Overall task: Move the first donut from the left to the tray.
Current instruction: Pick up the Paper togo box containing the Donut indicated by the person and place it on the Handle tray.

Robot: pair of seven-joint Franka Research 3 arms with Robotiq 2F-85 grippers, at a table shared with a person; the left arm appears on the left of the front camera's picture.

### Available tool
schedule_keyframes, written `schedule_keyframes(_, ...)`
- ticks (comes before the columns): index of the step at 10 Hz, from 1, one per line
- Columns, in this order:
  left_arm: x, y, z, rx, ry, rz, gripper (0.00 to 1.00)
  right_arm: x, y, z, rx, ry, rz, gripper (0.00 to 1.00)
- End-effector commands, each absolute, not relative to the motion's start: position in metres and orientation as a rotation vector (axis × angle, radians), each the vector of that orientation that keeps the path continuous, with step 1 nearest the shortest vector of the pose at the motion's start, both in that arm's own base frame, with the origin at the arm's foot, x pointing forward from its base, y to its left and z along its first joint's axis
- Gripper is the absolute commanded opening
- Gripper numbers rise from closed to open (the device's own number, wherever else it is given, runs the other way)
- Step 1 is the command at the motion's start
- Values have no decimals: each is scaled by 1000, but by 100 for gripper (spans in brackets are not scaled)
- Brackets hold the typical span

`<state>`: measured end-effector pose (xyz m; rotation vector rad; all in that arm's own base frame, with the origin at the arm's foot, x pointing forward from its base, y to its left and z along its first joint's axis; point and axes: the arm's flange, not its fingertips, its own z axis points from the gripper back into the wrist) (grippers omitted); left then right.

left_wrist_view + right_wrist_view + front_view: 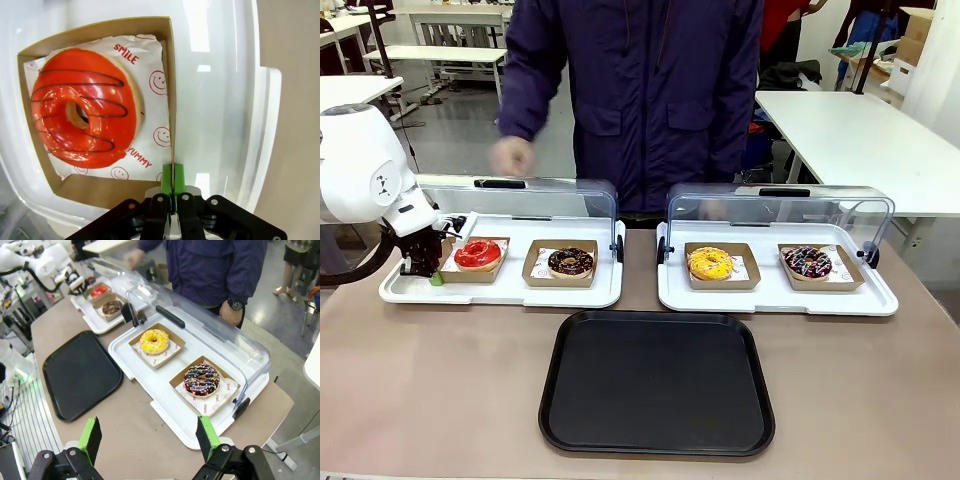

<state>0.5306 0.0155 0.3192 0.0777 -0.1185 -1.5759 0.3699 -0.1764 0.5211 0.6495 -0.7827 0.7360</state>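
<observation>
The brown laminate counter [440, 380] carries a large flat black rectangular plastic tray [657, 381], bare, near the robot's edge. Behind it sit two white trays with raised clear lids [501, 262]. A person in a dark blue jacket [630, 90] stands at the far side, one hand blurred. The ring donut with glossy red icing [82, 114] lies in its brown cardboard holder [170, 75] on the left white tray. The left claw [171, 175] is pinched on the holder's wall; its body hides the corner below. The right claw [150, 440] hovers spread wide, cut off at the bottom edge.
</observation>
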Motion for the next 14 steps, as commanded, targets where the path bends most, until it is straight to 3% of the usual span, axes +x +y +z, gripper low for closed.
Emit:
schedule_keyframes(1,531,17,318,97,-134,-1575,0,373,-177,522,656,-816,754,100)
schedule_keyframes(3,531,16,320,85,-125,-1575,2,373,-177,522,656,-816,754,100)
schedule_keyframes(8,490,-23,397,195,-253,-1534,2,373,-177,522,656,-816,754,100)
schedule_keyframes(14,384,-129,428,190,-302,-1614,2,373,-177,522,656,-816,754,100)
